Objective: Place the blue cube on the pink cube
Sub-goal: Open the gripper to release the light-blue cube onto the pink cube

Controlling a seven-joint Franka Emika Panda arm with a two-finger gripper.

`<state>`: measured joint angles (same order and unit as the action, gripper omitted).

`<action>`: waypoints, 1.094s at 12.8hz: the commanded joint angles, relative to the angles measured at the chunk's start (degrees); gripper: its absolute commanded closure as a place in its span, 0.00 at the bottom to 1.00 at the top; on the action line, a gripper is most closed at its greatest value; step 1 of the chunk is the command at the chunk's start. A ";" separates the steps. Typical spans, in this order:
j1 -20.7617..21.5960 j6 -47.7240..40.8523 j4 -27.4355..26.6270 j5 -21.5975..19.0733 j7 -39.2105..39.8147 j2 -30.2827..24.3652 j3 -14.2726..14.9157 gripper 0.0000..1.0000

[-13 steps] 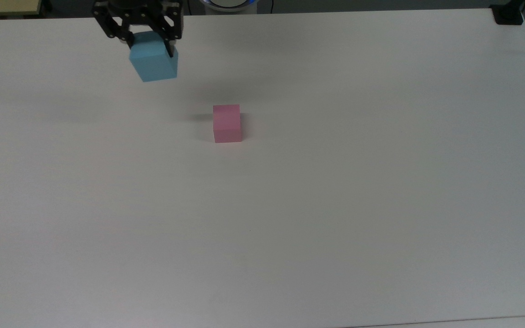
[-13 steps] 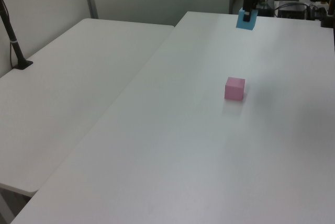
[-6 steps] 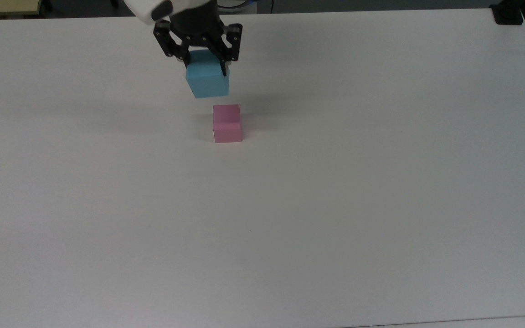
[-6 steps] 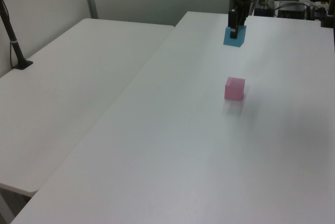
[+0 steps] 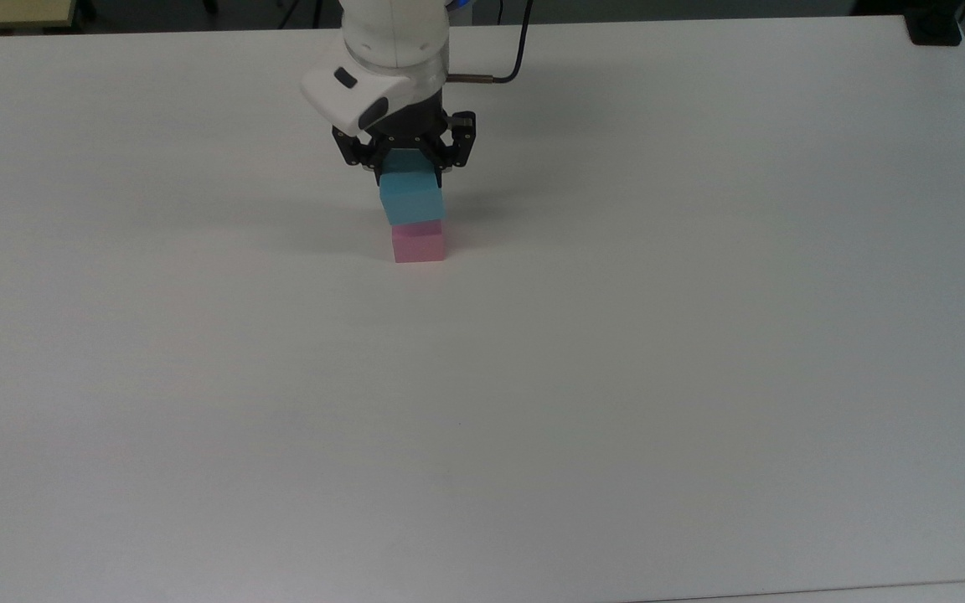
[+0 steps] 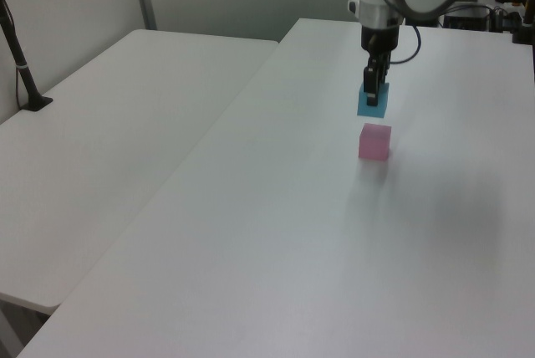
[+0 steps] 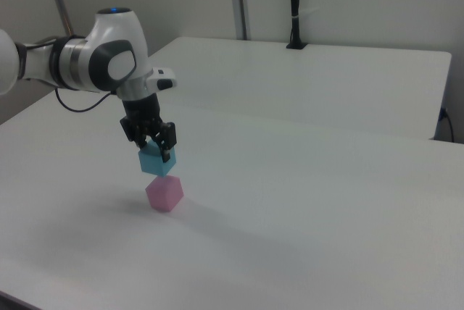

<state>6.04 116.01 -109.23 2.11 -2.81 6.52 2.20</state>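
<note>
The pink cube (image 5: 420,243) (image 6: 374,142) (image 7: 164,194) rests on the white table (image 5: 616,335). My gripper (image 5: 410,172) (image 6: 374,90) (image 7: 154,149) is shut on the blue cube (image 5: 411,199) (image 6: 373,101) (image 7: 157,161) and holds it in the air just above the pink cube. In the left view a small gap shows between the two cubes, and the blue cube sits slightly to the right view's left of the pink one. In the top view the blue cube hides the pink cube's top.
A second white table (image 6: 100,149) adjoins on the left view's left, with a black post (image 6: 21,65) clamped to it. A black clamp (image 5: 935,25) sits at the top view's upper right corner. A cable (image 5: 516,50) trails behind the arm.
My gripper has carried the blue cube from the top view's upper left toward the pink cube and lowered it to just above it. The pink cube has not moved.
</note>
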 commanded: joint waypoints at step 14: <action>2.13 5.55 -7.05 5.45 -4.49 -1.69 0.52 0.13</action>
<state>7.07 120.05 -114.42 6.13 -5.05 6.45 2.20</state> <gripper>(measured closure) 0.300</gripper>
